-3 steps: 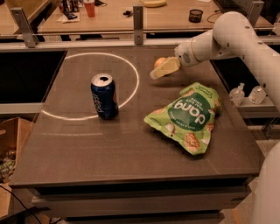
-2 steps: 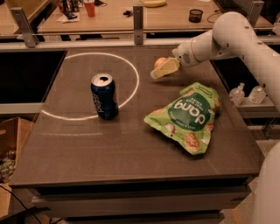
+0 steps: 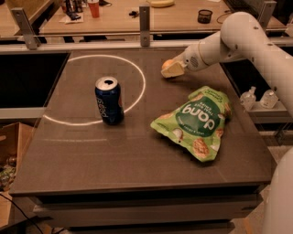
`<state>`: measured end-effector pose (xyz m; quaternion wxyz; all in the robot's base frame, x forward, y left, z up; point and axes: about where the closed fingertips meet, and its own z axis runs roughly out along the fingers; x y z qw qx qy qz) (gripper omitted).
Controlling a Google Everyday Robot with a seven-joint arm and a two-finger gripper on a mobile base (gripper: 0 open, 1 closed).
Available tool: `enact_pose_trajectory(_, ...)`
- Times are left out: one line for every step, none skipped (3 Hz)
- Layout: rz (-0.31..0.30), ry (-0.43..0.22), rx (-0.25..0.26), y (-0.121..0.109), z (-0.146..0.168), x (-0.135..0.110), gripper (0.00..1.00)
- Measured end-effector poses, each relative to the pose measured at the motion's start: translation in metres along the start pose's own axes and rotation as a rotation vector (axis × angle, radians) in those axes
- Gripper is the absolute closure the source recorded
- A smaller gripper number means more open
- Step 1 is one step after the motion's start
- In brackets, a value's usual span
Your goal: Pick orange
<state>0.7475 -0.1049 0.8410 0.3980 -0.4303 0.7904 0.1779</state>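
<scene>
A dark table [image 3: 137,155] is seen from above. The gripper [image 3: 170,69] is found at the far right part of the table, low down, close to the top. It is carried by a thick white arm [image 3: 233,34] that comes in from the right side. The orange [image 3: 166,62] is seen right at the gripper, on its far left side. Only a small round bit of it can be seen, because most of it is hidden by the pale gripper. Whether the gripper is closed on the orange or open around it cannot be told.

A thin white ring [image 3: 143,82] is drawn on the left half of the table. A blue soda can [image 3: 109,100] is stood upright on the near edge of that ring, well apart from the orange. A green snack bag [image 3: 197,121] is laid flat on the right side, nearer than the gripper and not touching it.

Two small clear bottles [image 3: 258,98] are kept on a shelf past the table's right edge. A red cup [image 3: 94,7] is seen on another table behind.
</scene>
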Motion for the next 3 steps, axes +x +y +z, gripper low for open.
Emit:
enact_pose_trajectory(0.036,-0.034,-0.003,0.000,-0.009,-0.014,0.84)
enact_pose_trajectory(0.100,-0.163,-0.029,-0.004,-0.038,-0.048,1.00)
enact_pose_trajectory(0.103,-0.182,-0.037,-0.002,-0.039,-0.056,1.00)
